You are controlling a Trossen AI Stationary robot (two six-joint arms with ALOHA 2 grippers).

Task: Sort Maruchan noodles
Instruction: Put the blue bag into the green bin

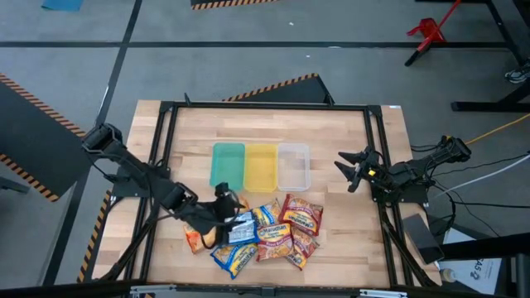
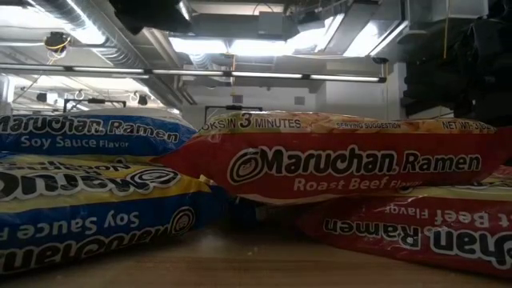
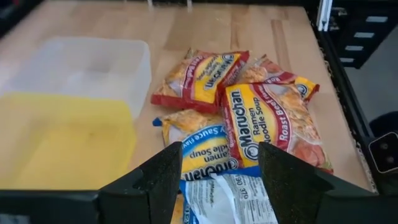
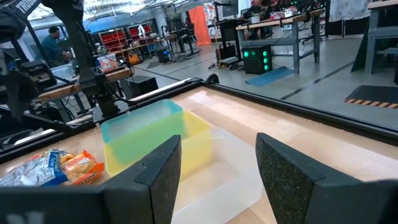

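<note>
Several Maruchan noodle packets [image 1: 269,232], blue-yellow, red and orange, lie overlapping in a heap on the wooden table near its near edge. The low view shows a red Roast Beef packet [image 2: 352,164] lying on others and blue Soy Sauce packets [image 2: 88,132] stacked at the left. My left gripper [image 1: 224,205] is open at the heap's left side. In its wrist view, the left gripper [image 3: 221,149] has its fingers standing either side of a blue packet [image 3: 199,146] and a white-backed one [image 3: 230,199]. My right gripper [image 1: 352,170] waits open near the table's right edge.
Three trays stand side by side at the table's middle, just beyond the heap: green [image 1: 228,165], yellow [image 1: 261,167] and clear [image 1: 293,167]. A black frame [image 1: 377,165] runs round the table. Bare wood lies to the left and right of the trays.
</note>
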